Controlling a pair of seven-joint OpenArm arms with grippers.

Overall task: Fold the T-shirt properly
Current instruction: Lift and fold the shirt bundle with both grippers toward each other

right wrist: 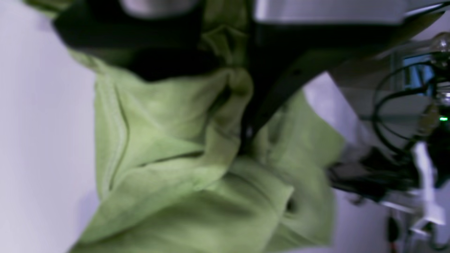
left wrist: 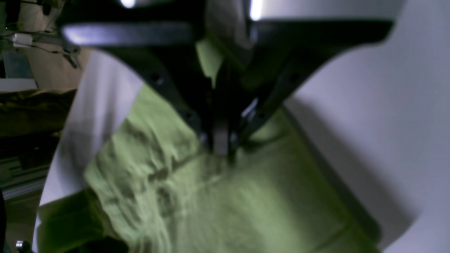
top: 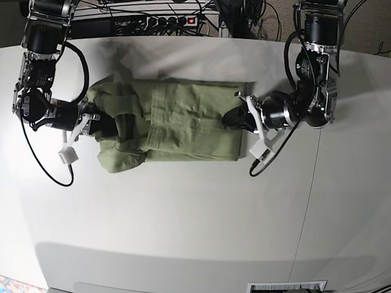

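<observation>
I am looking at a robotics lab: a wide white table (top: 178,212) fills the base view, with a power strip (top: 165,20) and a tangle of black cables (top: 270,11) along the top of the frame. Two arms are mounted at the upper left and upper right, and carpet shows at the upper right corner

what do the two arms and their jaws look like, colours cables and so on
Both arms are black, built of rounded cylindrical segments with silvery metal rings, and loose black cables loop beside each. The left gripper and right gripper have dark, tapering black jaws. A white angular bracket sticks out near each wrist. No sleeves or readable markings show.
</observation>
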